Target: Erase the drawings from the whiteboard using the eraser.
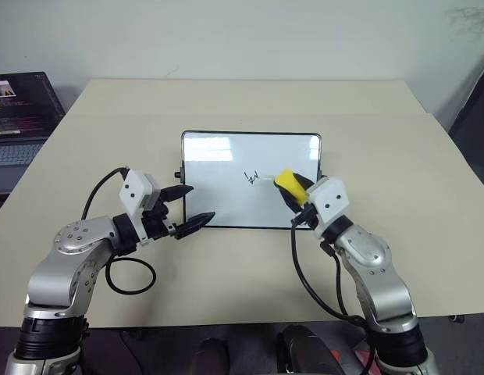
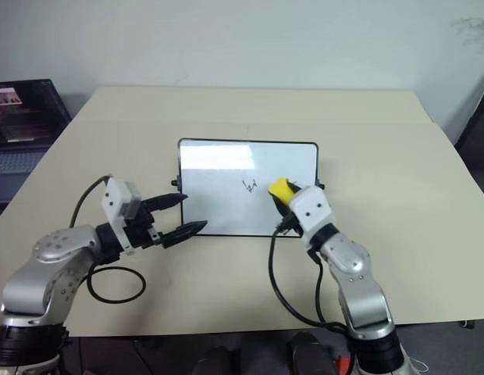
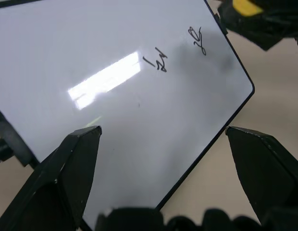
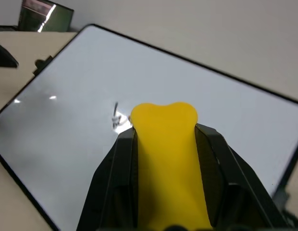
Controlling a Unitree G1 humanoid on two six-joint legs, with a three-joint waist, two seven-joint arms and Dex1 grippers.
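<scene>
Right claw [image 1: 295, 194] is shown clamped on the eraser [image 1: 290, 183], whose yellow end sticks out past the fingertips over the right part of the whiteboard [image 1: 226, 168]. The drawings [image 1: 251, 176] lie just beside the eraser, toward the robot's left: one scribble is seen in the head view, a second nearer the eraser in the left wrist view; a third cannot be made out. Eraser's long axis runs along the claw, pointing fwd and left at the marks, so a short sweep left is judged to be needed next. Left claw [image 1: 186, 208] is held wide open, empty, at the board's near-left corner, approx. over its edge. Board stands propped up on a beige surface [image 1: 398, 156]; a laptop [image 1: 19, 105] sits at far left by a pale wall.
</scene>
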